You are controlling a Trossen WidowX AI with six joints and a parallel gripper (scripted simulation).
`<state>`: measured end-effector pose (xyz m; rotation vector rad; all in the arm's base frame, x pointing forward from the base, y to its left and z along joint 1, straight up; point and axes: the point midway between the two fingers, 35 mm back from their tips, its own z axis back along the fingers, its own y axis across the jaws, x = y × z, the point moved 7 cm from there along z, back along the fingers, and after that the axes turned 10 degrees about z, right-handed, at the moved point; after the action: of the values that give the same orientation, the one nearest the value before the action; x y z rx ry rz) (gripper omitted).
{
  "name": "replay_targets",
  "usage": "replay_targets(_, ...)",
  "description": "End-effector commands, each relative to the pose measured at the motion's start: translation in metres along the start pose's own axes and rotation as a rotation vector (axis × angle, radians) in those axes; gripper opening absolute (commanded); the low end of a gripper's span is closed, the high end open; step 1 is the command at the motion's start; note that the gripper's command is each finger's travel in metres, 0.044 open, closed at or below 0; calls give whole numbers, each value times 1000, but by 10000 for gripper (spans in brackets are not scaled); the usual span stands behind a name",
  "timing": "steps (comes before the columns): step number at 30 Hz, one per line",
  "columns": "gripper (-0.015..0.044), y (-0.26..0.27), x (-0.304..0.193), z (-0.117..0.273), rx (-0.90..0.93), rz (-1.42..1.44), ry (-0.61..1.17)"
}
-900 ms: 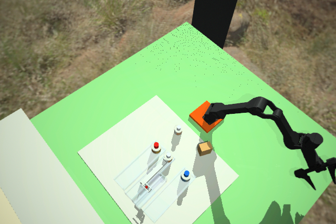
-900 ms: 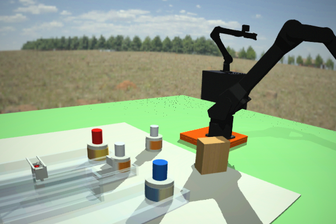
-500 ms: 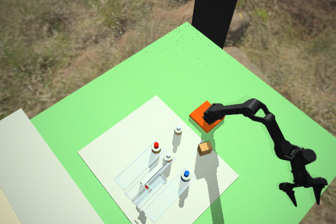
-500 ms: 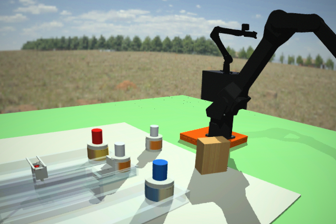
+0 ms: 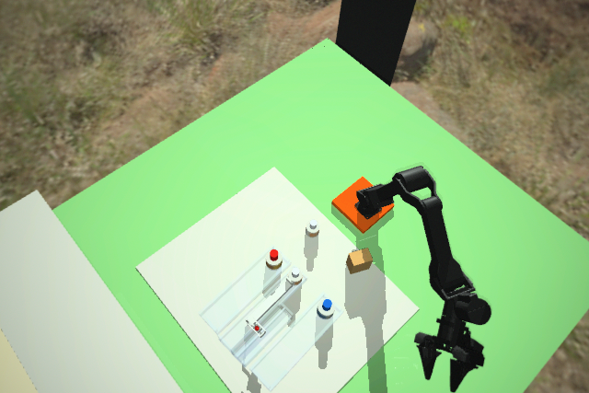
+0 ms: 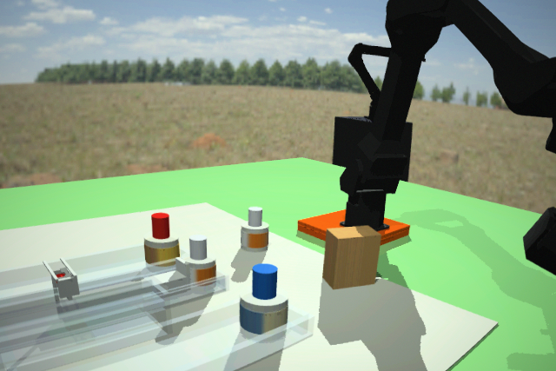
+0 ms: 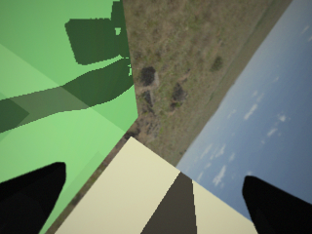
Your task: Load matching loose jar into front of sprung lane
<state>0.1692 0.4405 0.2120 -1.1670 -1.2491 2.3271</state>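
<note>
Claw [image 5: 441, 376] [image 7: 156, 176] wide open, nothing held, well apart from the jars, loose white-capped jar [image 5: 312, 227] [image 6: 254, 229] upright on white mat [image 5: 228, 222] [image 6: 197, 216], outside the clear lanes, matching jar [image 5: 294, 276] [image 6: 200, 261] in sprung lane.

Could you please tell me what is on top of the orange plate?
The arm's foot stands on the orange plate. The patch beneath the foot is covered, so anything there cannot be seen.

A wooden block [image 5: 359, 260] [image 6: 351, 257] stands upright near a blue-capped jar [image 5: 326, 307] [image 6: 263, 301]
</note>
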Motion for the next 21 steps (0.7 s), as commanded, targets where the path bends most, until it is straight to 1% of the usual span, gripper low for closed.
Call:
replay_targets(1, 440, 34, -57, -12, 133, -130, 28)
replay_targets(6, 440, 75, -116, -13, 287, -308, 79)
replay_targets(11, 440, 121, -169, 1, 455, -530, 152)
replay_targets(16, 440, 169, -215, 29, 623, -775, 250)
replay_targets(21, 440, 214, -250, 72, 792, -1054, 380)
